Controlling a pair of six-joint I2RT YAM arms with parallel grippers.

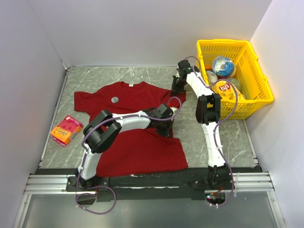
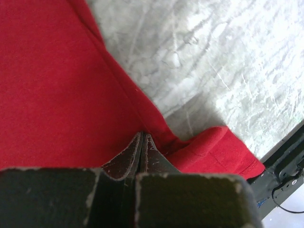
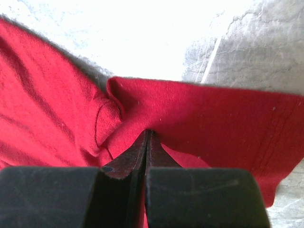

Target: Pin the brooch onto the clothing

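The dark-red T-shirt (image 1: 135, 149) lies spread flat on the grey table, neck towards the back. The brooch (image 1: 114, 99), a tiny round whitish disc, sits on its chest just below the neck. My left gripper (image 1: 169, 129) is at the shirt's right side edge; in the left wrist view it (image 2: 142, 134) is shut with the fabric (image 2: 47, 95) bunched at its tips. My right gripper (image 1: 176, 88) is at the right sleeve; in the right wrist view it (image 3: 148, 131) is shut on a fold of the sleeve fabric (image 3: 228, 118). The brooch shows in neither wrist view.
An orange-and-pink flat packet (image 1: 66, 129) lies on the table left of the shirt. A yellow basket (image 1: 259, 71) with snack bags and other items stands at the back right. White walls close in the table on three sides.
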